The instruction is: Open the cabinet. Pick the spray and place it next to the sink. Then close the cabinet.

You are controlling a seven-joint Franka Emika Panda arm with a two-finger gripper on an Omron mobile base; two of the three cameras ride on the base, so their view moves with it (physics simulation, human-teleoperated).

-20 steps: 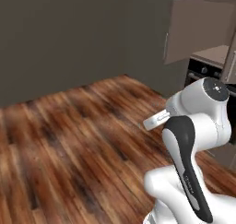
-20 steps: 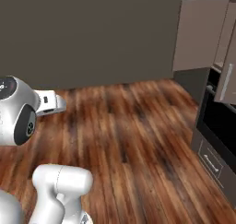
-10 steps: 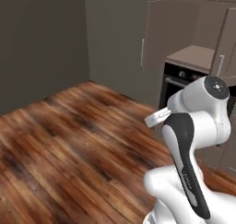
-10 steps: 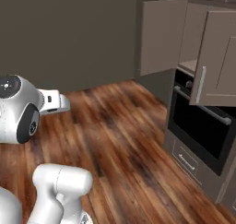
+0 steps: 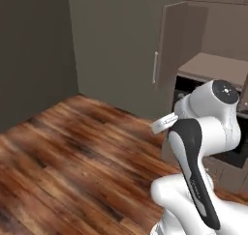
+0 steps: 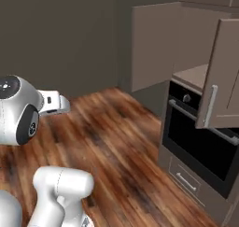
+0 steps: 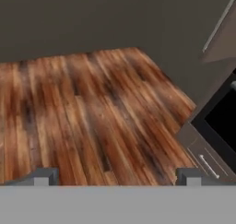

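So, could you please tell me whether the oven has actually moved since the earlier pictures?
No. The oven keeps its place under the open cabinet doors; the whole scene shifted together, so the base and its cameras moved, not the oven.

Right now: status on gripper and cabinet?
Gripper open, empty, over wooden floor. Grey-brown cabinet doors open above black oven. Nothing in the way.

I am looking all around and no words, numbers, labels or signs are showing anywhere that I can read.
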